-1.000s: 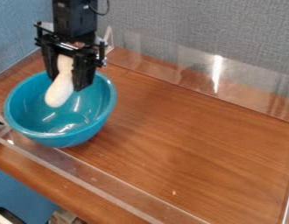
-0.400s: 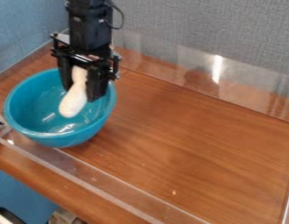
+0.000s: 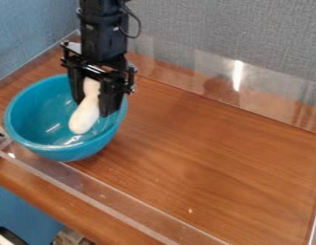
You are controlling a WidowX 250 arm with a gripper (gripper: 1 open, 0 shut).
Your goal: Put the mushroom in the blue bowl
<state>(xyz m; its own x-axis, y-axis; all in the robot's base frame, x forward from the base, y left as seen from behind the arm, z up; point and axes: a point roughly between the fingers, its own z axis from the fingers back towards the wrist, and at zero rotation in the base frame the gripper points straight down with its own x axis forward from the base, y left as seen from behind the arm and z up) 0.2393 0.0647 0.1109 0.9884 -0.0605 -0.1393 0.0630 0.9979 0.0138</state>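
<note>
- Wood-grain table with clear low walls at its edges, in front of a blue-grey backdrop
- Black arm comes straight down from the top of the view, its gripper pointing down over the bowl's right side
- Fingers are closed tight on the mushroom, which hangs between them
- Blue bowl sits at the table's left end, glossy teal, deep and round; the mushroom's lower end dips inside its rim
- Mushroom is cream-white, long and stubby, far smaller than the bowl
</note>
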